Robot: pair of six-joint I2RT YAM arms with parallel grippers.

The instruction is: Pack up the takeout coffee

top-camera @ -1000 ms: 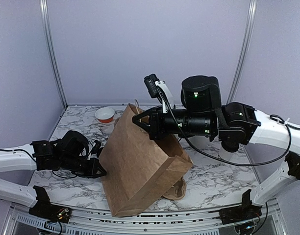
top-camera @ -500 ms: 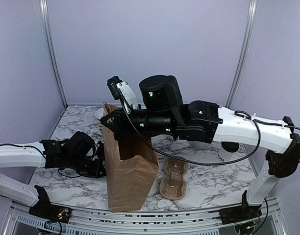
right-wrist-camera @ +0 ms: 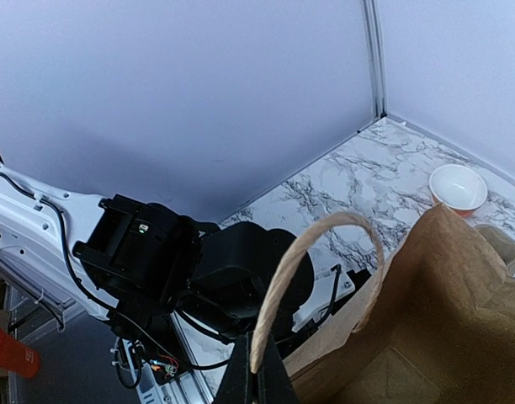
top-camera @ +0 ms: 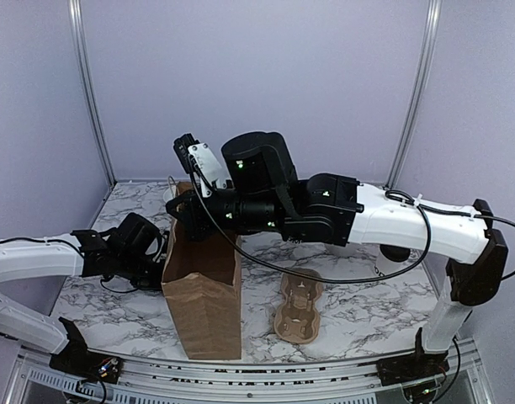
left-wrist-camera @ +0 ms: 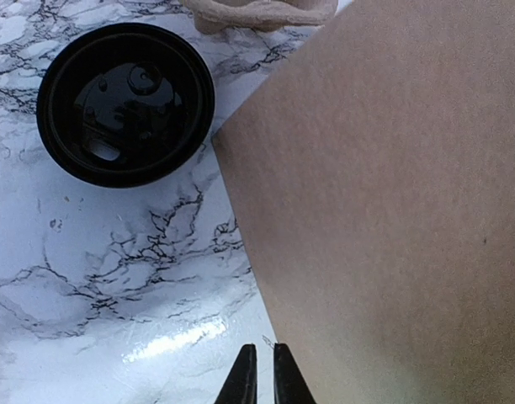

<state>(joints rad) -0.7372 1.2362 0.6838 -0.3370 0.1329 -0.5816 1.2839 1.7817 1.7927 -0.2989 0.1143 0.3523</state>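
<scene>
A brown paper bag (top-camera: pixel 203 286) stands upright near the table's front, left of centre. My right gripper (top-camera: pixel 177 210) is at its top, shut on a twisted paper handle (right-wrist-camera: pixel 312 252); the right wrist view (right-wrist-camera: pixel 257 374) looks into the bag's open mouth. Of the takeout coffee I see a white cup with a black lid at the right, partly behind the right arm, and a round black lid (left-wrist-camera: pixel 125 103), lying on the marble beside the bag's wall (left-wrist-camera: pixel 392 210). My left gripper (top-camera: pixel 156 274) is low against the bag's left side; its fingers (left-wrist-camera: pixel 259 374) are shut, with nothing between them, right at the bag's edge.
A moulded cardboard cup carrier (top-camera: pixel 298 308) lies on the table right of the bag. A small white cup with a reddish side (right-wrist-camera: pixel 458 187) stands by the back wall. The right arm stretches across the middle of the table above the carrier.
The right arm swung left with the handle, pulling the tilted bag upright and leftwards and uncovering the cup carrier. The left gripper stayed low by the bag's left side.
</scene>
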